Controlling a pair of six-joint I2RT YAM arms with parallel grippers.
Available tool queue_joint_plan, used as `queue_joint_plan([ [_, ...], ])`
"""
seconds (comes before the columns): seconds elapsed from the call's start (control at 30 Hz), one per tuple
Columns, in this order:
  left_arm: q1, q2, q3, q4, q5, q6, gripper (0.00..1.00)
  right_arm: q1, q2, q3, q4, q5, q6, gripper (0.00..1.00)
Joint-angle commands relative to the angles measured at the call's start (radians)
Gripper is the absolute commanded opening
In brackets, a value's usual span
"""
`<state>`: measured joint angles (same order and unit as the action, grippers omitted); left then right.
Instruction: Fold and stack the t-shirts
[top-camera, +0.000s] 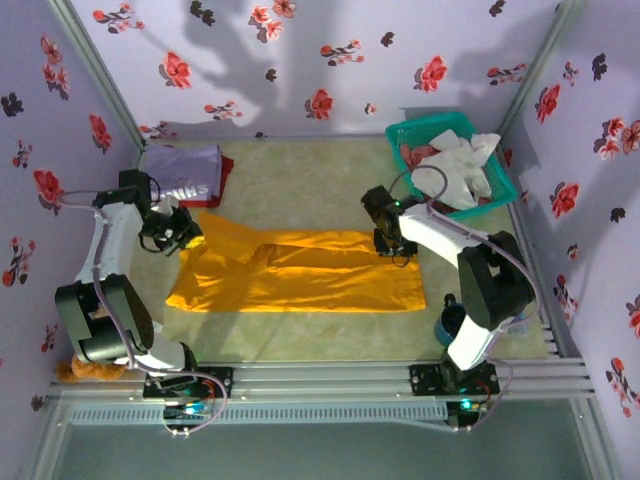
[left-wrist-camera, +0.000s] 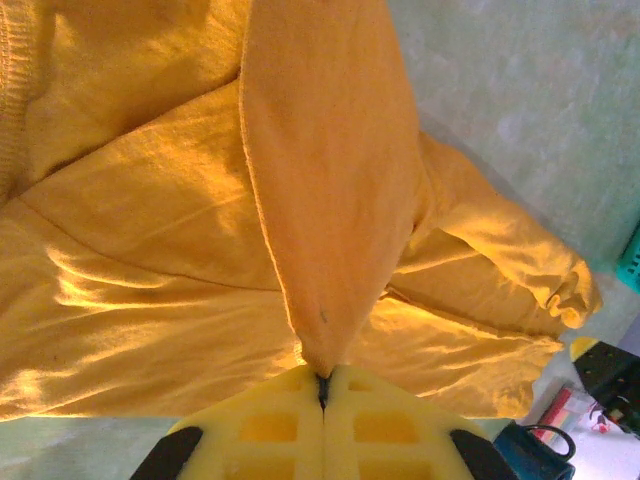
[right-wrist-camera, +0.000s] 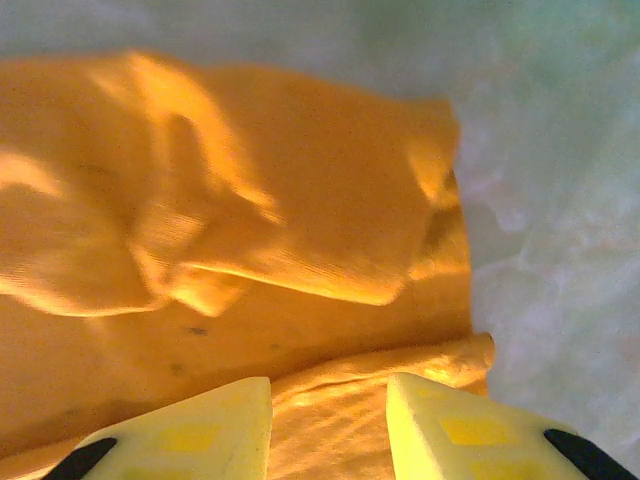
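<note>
Orange-yellow shirt (top-camera: 300, 280) spread mid-table, partly folded. Left gripper (left-wrist-camera: 322, 385) clenched on its left edge, cloth lifted. Right gripper (right-wrist-camera: 330, 425) released, fingers parted over the right hem. Bare mat (top-camera: 300, 180) beyond.

one orange shirt (top-camera: 300, 272), one teal basket (top-camera: 397, 148)

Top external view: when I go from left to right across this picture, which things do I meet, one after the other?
A teddy bear → lavender t-shirt → orange t-shirt → teal basket holding white shirts.
</note>
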<state>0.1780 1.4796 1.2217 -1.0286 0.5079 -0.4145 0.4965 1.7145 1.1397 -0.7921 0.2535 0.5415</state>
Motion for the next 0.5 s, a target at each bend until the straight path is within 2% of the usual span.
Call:
queue_joint_plan([
  [0.0, 0.009, -0.013, 0.015, -0.007, -0.002, 0.020, 0.00, -0.026, -0.030, -0.054, 0.084, -0.034, 0.021, 0.37],
  [0.1, 0.009, -0.017, 0.010, -0.005, 0.000, 0.019, 0.00, -0.058, -0.022, -0.088, 0.140, -0.074, 0.010, 0.37],
  [0.47, 0.009, -0.012, 0.016, -0.005, 0.000, 0.019, 0.00, -0.094, 0.001, -0.105, 0.266, -0.072, -0.038, 0.37],
])
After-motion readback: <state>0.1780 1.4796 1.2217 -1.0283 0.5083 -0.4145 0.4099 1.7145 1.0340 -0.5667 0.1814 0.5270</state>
